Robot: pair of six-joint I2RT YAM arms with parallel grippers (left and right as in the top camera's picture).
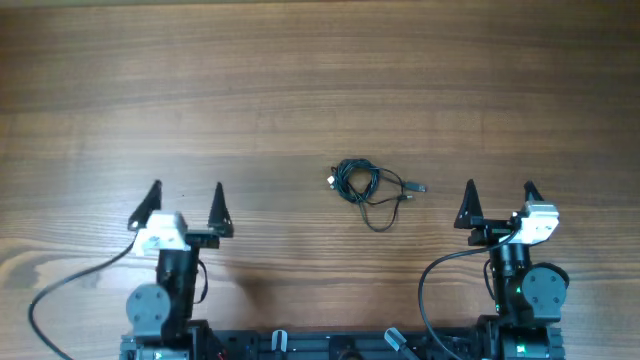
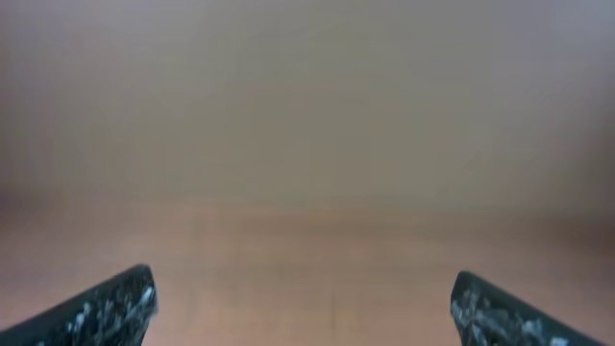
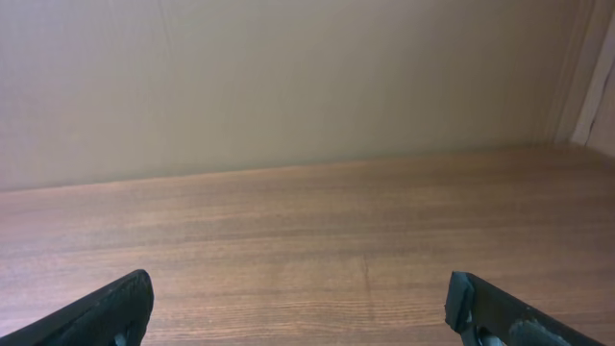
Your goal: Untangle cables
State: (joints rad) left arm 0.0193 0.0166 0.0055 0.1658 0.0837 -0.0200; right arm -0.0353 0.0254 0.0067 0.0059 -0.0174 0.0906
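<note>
The cables lie as a small black tangle on the wooden table, near the middle, with loose ends and small plugs trailing to the right. My left gripper stands open at the front left, well apart from the tangle. At the front right my right gripper is open too, with nothing between its fingers. In the left wrist view, which is blurred, the left gripper shows only bare table. In the right wrist view the right gripper likewise frames only wood, and the cables are out of view.
A pale wall rises behind the table's far edge in the right wrist view. Thick black arm wires loop at the front left and front right, near the arm bases.
</note>
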